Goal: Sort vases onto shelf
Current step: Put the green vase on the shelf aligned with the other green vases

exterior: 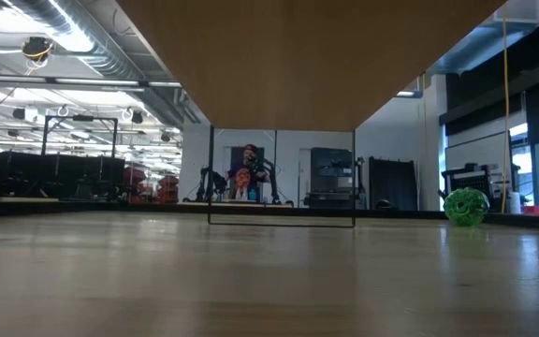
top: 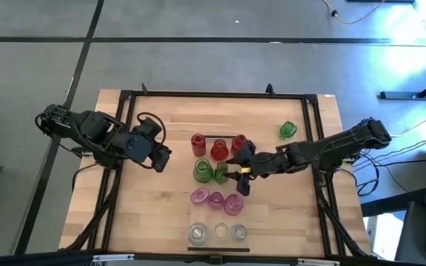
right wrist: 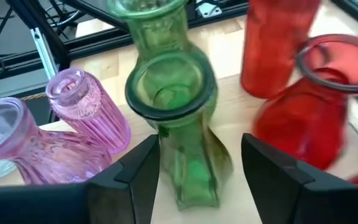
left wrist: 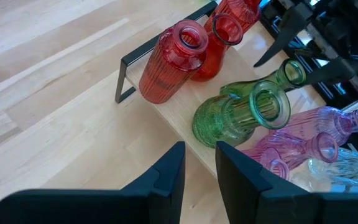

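Over the long pale wood shelf (top: 207, 205), the right gripper (top: 237, 174) stands released around a slim green glass vase (right wrist: 178, 134), apparently just set into the colour row; 1 round green vase (top: 287, 131) waits off-shelf; the left gripper (top: 162, 159), narrowly parted, idles empty nearby.

Vases (top: 217, 198) stand in rows on the shelf (top: 251, 222) — one vase (top: 287, 131) well apart.

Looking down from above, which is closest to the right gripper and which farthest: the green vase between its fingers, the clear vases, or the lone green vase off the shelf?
1. Green vase: between the right gripper's open fingers, on the shelf.
2. Clear vases: row at the shelf's near end.
3. Lone green vase: on the tabletop, beyond the arm.
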